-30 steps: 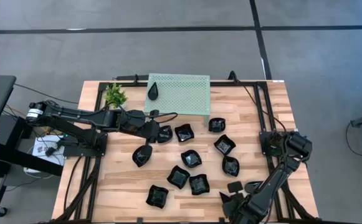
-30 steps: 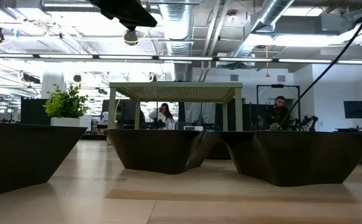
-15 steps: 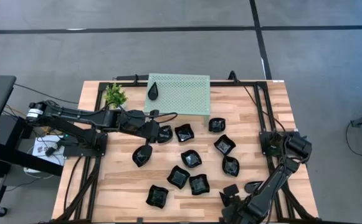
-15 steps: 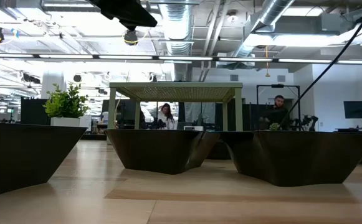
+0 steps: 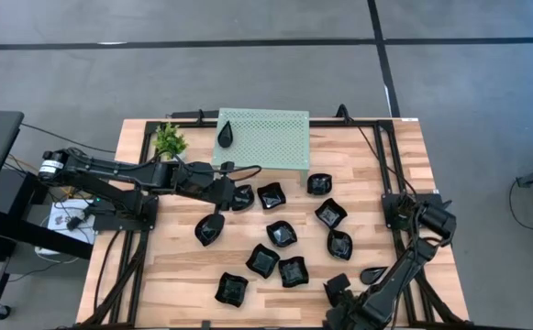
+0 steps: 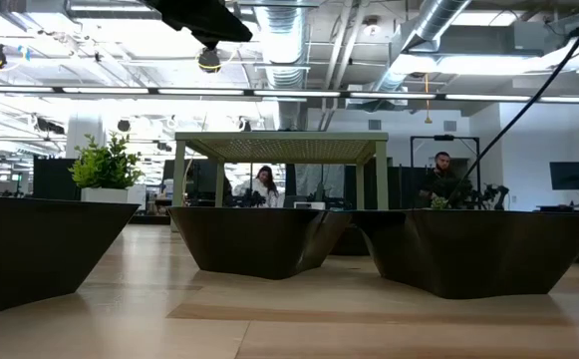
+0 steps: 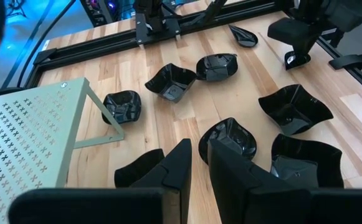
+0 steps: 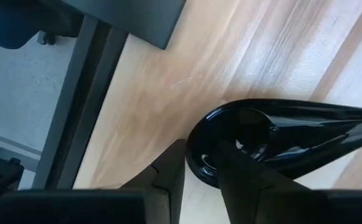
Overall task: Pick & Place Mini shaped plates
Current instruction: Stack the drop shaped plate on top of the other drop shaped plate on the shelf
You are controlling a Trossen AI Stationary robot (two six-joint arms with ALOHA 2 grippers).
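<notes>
Working at the front right corner of the light wooden desk (image 5: 183, 275), right gripper (image 8: 202, 165) has its two dark fingers (image 8: 168, 163) astride the round end of a glossy black teardrop-shaped mini plate (image 8: 274, 134); one finger outside the rim, the other over the bowl, closing on the wall between them

Plate's long axis runs away from the fingers, tapering to a point; the rounded end is the one nearest the fingers. In the high view the same plate (image 5: 373, 273) lies near the desk's front right edge, apart from the cluster

Plate looks shallow, shiny, thin-walled

Left gripper (image 7: 196, 163) hovers over the cluster of black square mini plates (image 5: 282, 235) near the pale green perforated metal stand (image 5: 266, 137), fingers slightly parted, holding nothing; well away from the teardrop, so the right arm is the nearer
</notes>
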